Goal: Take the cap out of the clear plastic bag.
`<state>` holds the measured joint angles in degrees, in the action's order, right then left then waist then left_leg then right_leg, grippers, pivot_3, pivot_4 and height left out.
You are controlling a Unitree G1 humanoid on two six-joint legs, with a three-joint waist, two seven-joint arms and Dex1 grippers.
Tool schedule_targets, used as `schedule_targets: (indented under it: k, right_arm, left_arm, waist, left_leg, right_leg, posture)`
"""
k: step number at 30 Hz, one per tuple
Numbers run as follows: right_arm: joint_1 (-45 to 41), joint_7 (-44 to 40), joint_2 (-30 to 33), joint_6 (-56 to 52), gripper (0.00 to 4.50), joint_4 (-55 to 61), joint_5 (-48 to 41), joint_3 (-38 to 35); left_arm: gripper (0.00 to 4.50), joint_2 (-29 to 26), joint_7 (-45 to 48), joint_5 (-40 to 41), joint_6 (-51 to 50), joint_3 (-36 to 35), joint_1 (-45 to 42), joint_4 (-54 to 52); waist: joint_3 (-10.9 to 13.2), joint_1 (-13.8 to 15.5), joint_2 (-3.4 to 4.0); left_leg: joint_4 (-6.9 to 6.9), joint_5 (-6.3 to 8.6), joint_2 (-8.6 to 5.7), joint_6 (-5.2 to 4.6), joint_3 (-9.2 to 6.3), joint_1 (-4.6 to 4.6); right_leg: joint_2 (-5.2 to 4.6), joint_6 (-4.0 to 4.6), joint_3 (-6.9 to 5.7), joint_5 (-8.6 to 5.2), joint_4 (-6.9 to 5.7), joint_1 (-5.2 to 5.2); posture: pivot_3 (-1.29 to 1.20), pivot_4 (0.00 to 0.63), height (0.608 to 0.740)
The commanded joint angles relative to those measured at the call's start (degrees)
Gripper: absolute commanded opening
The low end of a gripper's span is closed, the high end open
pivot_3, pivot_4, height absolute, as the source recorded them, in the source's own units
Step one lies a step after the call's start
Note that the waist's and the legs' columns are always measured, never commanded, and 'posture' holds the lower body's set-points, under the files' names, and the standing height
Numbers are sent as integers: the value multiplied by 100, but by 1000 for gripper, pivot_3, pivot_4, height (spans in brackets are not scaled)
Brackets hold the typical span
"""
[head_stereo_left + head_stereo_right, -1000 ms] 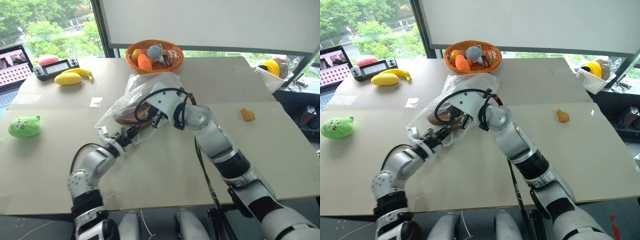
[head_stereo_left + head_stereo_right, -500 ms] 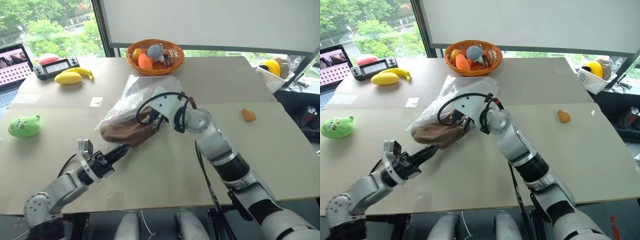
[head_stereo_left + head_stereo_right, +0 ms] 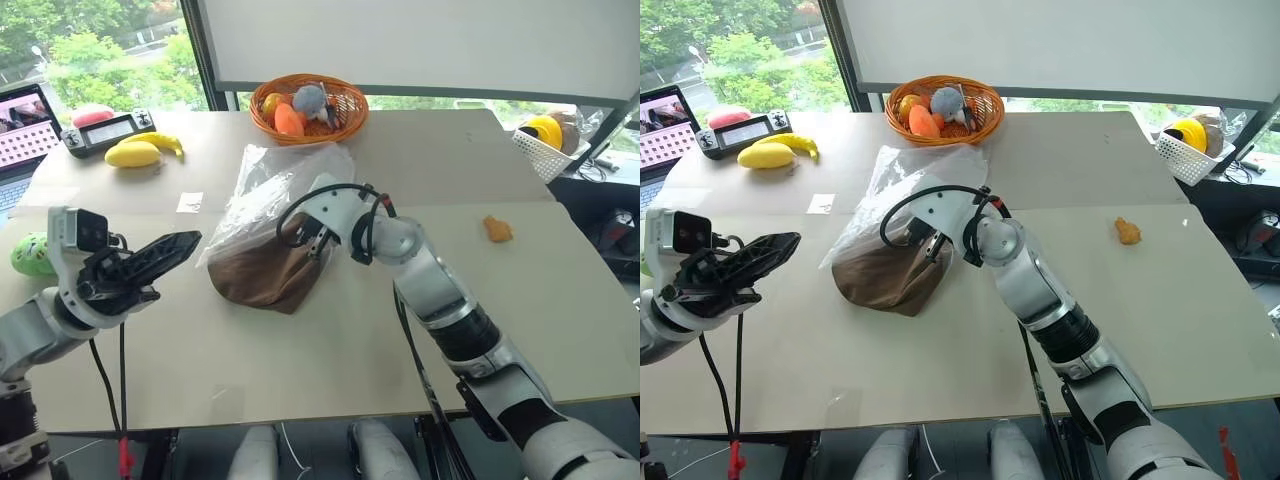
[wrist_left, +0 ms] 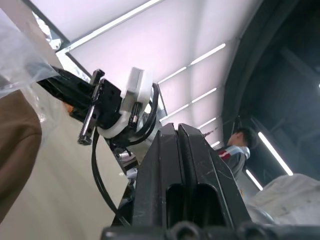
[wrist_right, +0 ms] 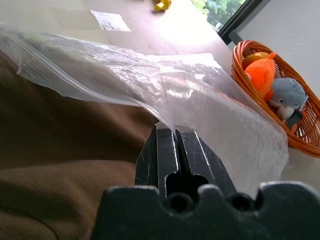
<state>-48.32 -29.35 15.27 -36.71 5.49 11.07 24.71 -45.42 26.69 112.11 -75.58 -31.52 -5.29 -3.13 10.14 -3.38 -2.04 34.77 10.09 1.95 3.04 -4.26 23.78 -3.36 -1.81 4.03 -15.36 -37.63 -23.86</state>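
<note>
Bright daylight from the windows [image 3: 100, 50]; soft shadows, sharp head views.

From the head we look down over the table [image 3: 330, 350]; our wrist cameras sit close, both catching the cap [image 5: 60, 165].

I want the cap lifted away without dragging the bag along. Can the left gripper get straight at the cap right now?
Probably yes. The cap lies mostly outside the clear plastic bag, its brown side bare toward the left gripper, with only bare table between them. The right gripper pinches the bag's edge.
</note>
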Motion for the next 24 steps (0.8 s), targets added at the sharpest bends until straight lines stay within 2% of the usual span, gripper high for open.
schedule_targets:
  k: [1,3,6,11,16,19,24]
  right_arm:
    - [-147,36,-16,170,0,89,78,-135]
    - [-138,27,-5,161,0,110,88,-133]
    - [-129,17,-5,150,0,121,100,-120]
    - [-132,-21,-7,155,0,117,120,-96]
    - [-152,-65,-8,154,0,131,160,-115]
    - [-159,-72,-5,154,0,126,183,-113]
    - [-145,-81,19,94,0,189,212,-111]
  left_arm:
    - [101,288,-694,-34,441,436,924,-593]
    - [101,455,-998,63,778,555,1190,-635]
    - [812,729,-1331,71,1135,763,1518,-831]
    - [2635,1294,-2045,89,1598,1064,1425,-827]
    - [4422,1384,-2728,89,1843,1422,1230,-646]
    - [4480,1558,-3073,89,2076,1579,1092,-452]
    - [4480,2169,-3584,-7,2500,1912,585,-206]
  waist:
    - [1,-17,0]
    - [4,13,-5]
    - [4,72,-6]
    - [3,95,-7]
    - [3,89,-8]
    - [2,88,-7]
    - [1,152,-6]
  left_leg:
    - [-3,0,-1,0,4,0]
    - [1,0,0,0,3,10]
    - [7,-5,1,8,2,6]
    - [11,-7,0,10,4,5]
    - [10,-7,-1,10,2,7]
    - [9,-7,-1,10,3,6]
    - [21,-7,-5,10,-1,4]
  right_leg:
    - [-5,1,4,0,-2,-5]
    - [-4,3,3,2,-17,-23]
    - [-2,9,2,4,-33,-26]
    - [-1,10,2,5,-31,-21]
    - [0,10,2,4,-32,-21]
    - [1,10,2,4,-33,-22]
    - [0,9,-2,5,-34,-10]
  posture:
    - [0,150,735]
    - [0,150,735]
    - [0,150,735]
    - [0,150,735]
    - [0,150,735]
    - [0,150,735]
    - [0,150,735]
